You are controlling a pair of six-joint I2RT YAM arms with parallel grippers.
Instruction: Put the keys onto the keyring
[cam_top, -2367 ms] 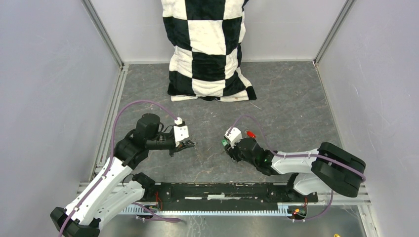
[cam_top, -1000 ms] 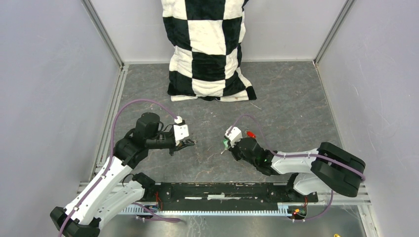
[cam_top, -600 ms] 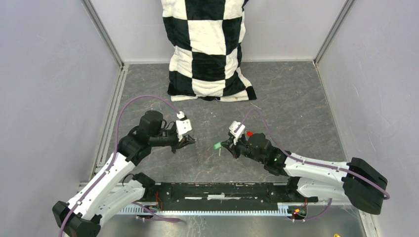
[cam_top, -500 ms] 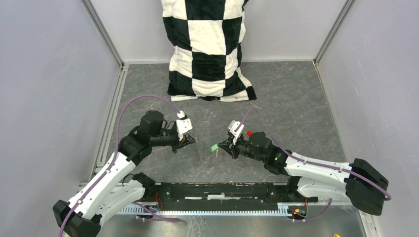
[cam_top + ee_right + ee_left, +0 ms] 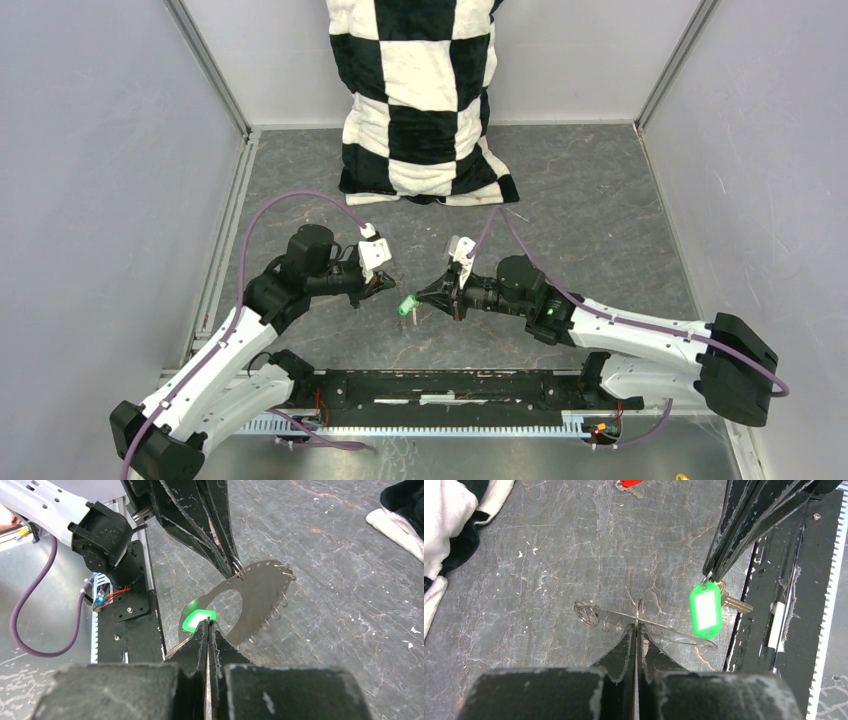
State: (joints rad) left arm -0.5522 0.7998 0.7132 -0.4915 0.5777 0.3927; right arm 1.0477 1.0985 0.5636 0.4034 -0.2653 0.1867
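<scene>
Left pincer (image 5: 637, 626): we log it clenched on keyring (image 5: 587, 614); right pincer (image 5: 207, 623) clenched on green key (image 5: 705, 608); red key (image 5: 626, 482) on table (image 5: 549, 555)

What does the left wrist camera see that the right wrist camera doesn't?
Only the left wrist view shows the red key, at its top edge, and the metal blade of the green key. Only the right wrist view shows a purple cable. Both show the left gripper pinching the keyring and the right gripper holding the green key.
</scene>
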